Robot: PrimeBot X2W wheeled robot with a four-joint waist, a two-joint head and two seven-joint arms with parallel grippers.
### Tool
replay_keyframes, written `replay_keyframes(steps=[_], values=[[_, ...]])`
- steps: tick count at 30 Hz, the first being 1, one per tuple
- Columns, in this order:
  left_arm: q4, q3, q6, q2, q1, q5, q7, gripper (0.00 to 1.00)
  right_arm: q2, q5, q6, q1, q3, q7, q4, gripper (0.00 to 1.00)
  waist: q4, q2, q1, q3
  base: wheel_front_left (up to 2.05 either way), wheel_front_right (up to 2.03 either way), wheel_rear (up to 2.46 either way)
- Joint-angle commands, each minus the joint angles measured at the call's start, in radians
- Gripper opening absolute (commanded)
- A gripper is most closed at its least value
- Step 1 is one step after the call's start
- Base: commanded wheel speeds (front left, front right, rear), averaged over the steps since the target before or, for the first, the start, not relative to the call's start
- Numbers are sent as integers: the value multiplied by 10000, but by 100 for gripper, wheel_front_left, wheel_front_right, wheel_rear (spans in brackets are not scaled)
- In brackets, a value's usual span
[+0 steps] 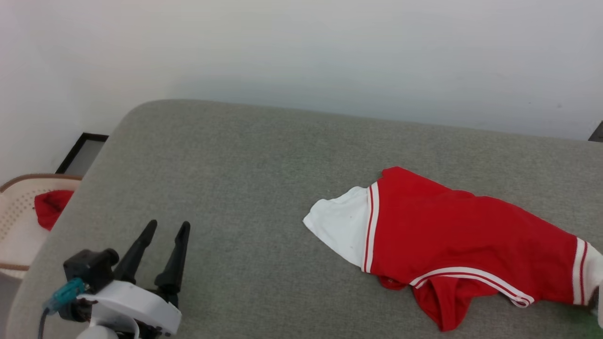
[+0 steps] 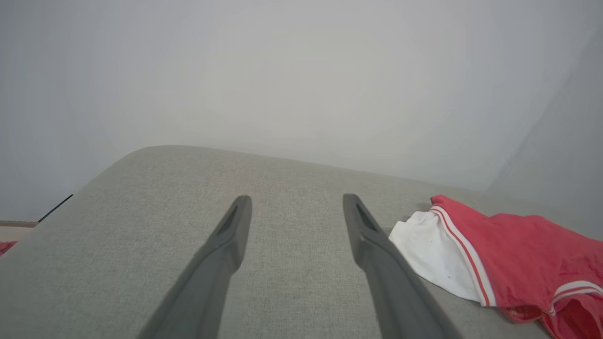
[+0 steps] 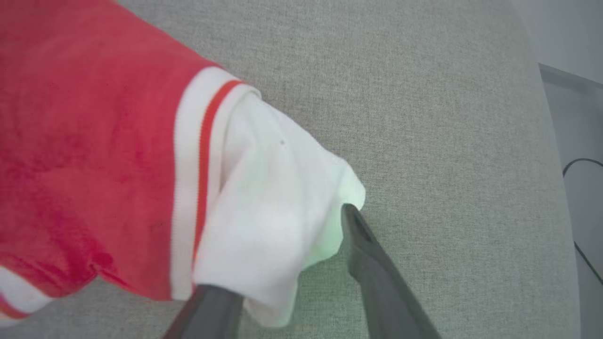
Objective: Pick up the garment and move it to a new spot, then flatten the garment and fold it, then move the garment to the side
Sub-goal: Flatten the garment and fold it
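The red jersey T-shirt looks limp and light; its shoulders seem best to pinch. Its white sleeve drapes the right gripper, whose jaws stand parted. The left gripper, well aside of the shirt, gapes wide.

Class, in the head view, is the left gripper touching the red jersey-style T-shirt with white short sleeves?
No, the open left gripper hovers over the bare grey fabric surface, clearly apart from the red jersey-style T-shirt.

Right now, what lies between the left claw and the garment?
Bare grey upholstery. In the head view the left claw stands apart from the garment, whose white sleeve is nearest it.
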Motion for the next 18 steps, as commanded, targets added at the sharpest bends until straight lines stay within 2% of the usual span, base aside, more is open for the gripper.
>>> replay_keyframes(steps=[1, 10, 18], values=[[-5, -8, -53, 63, -89, -39, 38, 100, 27, 19, -6, -151, 31, -52, 72, 100, -87, 0, 0, -29, 0, 0, 0], [-295, -160, -171, 354, -310, -386, 824, 100, 197, 403, -6, -414, 166, -194, -383, 100, -674, 0, 0, -248, 0, 0, 0], [-578, -333, -247, 624, -839, -1039, 2184, 100, 807, 692, -6, 256, 2, -667, -2081, 100, -1425, 0, 0, -353, 0, 0, 0]])
